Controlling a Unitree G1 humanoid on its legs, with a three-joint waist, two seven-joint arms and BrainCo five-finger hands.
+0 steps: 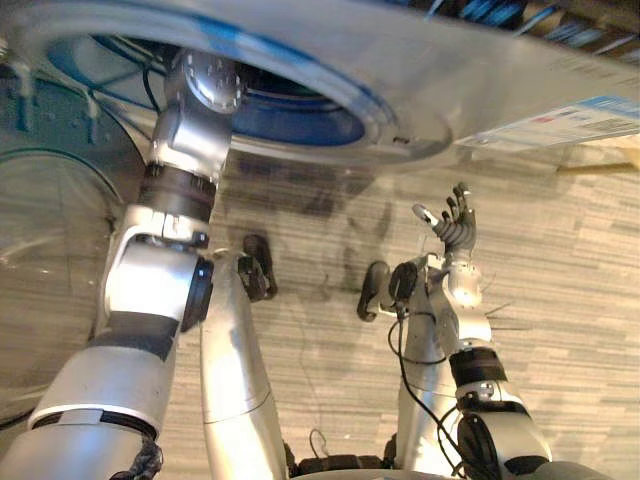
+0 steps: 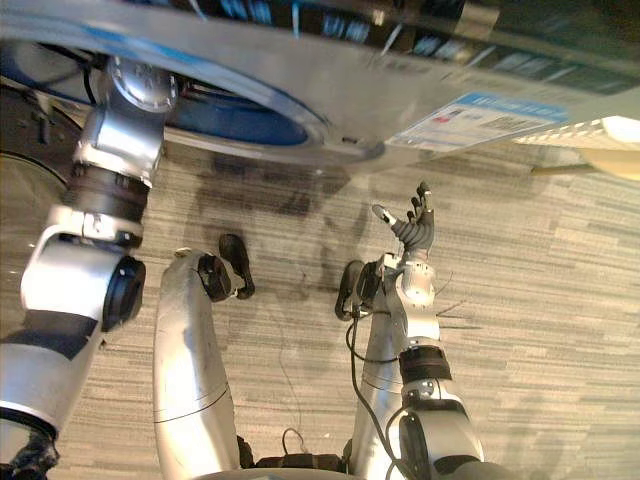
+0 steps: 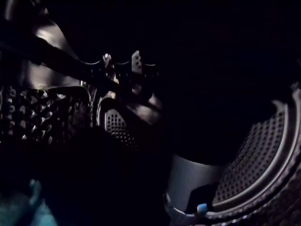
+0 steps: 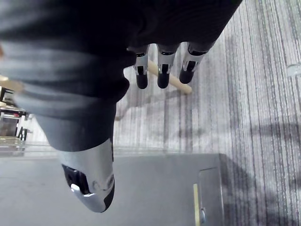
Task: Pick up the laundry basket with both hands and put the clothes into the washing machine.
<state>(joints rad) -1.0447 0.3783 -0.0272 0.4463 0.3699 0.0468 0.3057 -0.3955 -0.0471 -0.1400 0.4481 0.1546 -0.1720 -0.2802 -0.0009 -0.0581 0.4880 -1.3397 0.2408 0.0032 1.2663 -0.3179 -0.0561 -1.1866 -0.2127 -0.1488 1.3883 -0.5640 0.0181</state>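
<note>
Above the striped floor (image 1: 560, 260), the washer (image 1: 420, 90) stood along the top of both eye views. Its round, blue-rimmed mouth (image 1: 300, 125) was open and its glass door (image 1: 40, 230) hung out at the robot's left. A label (image 1: 570, 125) sat on the washer's front, to the right of the mouth.

The left arm (image 1: 185, 190) reached up through the mouth, its wrist past the rim. In the left wrist view the drum (image 3: 263, 155) curved round in deep dark, its wall perforated, with a paddle (image 3: 117, 127) standing off it. The left hand (image 3: 123, 70) was a dim outline there, and whether it gripped anything could not be told. A faint teal patch (image 3: 28, 207) lay low in the drum, too dim to name; whether clothes lay inside could not be told either.

The right hand (image 1: 455, 230) was held over the floor at the robot's right, well apart from the mouth. Its fingers (image 4: 163, 70) were straight and its thumb (image 4: 91, 188) stood apart, and it held nothing. Past the fingertips a thin wooden chair leg stood on the floor, and a grey panel (image 4: 155, 188) showed beside the thumb.
</note>
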